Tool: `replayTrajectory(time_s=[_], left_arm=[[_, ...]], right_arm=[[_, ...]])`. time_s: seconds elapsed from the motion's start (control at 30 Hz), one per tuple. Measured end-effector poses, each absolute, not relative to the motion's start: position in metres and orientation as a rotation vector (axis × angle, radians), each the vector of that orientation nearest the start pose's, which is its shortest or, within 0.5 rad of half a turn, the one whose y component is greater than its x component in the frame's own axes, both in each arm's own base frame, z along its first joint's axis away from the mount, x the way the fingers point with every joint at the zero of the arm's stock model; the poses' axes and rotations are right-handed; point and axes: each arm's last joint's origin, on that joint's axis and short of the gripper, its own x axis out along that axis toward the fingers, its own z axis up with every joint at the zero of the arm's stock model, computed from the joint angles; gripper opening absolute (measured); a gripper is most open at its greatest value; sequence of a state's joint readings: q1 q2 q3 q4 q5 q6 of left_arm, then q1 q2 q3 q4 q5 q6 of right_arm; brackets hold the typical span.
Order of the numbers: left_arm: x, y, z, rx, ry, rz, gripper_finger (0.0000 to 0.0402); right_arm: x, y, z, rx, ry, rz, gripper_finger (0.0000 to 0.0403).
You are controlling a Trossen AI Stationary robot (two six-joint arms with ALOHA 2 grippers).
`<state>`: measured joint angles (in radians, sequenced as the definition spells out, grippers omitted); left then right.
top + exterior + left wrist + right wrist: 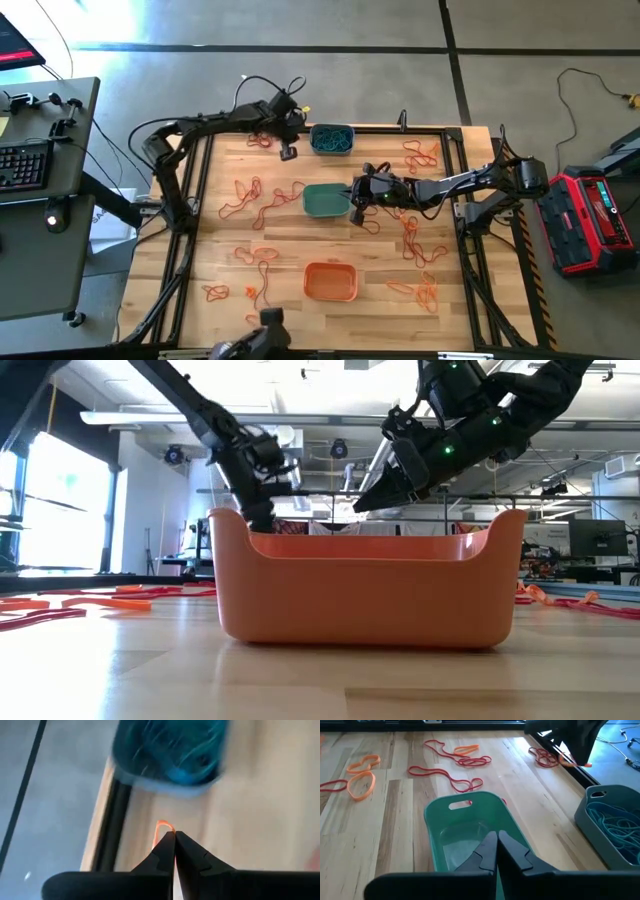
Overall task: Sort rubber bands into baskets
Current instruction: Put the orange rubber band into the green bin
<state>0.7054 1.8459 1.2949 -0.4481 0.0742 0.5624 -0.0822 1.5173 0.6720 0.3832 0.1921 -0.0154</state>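
My left gripper [288,150] is at the table's far edge, just left of the grey-blue basket [331,139], which holds teal rubber bands [172,750]. It is shut on an orange rubber band [162,826]. My right gripper [496,836] is shut with nothing in it. It hovers over the right rim of the teal-green basket [470,827] at mid-table. The orange basket [331,281] stands on its base near the front edge and fills the low view. Loose orange and red rubber bands [258,198] lie across the wood. My left gripper pinches the orange rubber band between its two fingertips. Only a small curved bit of the loop [163,825] sticks out past the tips. The fingers slant down toward the right. The rest of the band is hidden by the fingers.
A black frame rail [300,130] runs around the table's edge, close to my left gripper. More red and orange bands lie at the far right [422,153], near right [425,290] and near left [215,292]. In the low view, the orange basket [365,590] hides much of the table.
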Motion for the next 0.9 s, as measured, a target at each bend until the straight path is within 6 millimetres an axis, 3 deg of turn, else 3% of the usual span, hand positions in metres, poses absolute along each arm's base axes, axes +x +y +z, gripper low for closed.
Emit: replayTrajectory(time_s=[0.33,0.63,0.9], left_arm=[[0.317,0.194,0.242,0.066,0.814,0.044,0.0000],[0.351,0.132,0.237,0.098,0.803,-0.124,0.0000],[0.366,0.085,0.236,0.078,0.806,-0.216,0.0000]], right_arm=[[0.297,-0.032,0.181,-0.060,0.469,-0.342,0.0000],[0.297,-0.032,0.180,-0.060,0.475,-0.350,0.0000],[0.297,-0.026,0.180,-0.058,0.475,-0.336,0.0000]])
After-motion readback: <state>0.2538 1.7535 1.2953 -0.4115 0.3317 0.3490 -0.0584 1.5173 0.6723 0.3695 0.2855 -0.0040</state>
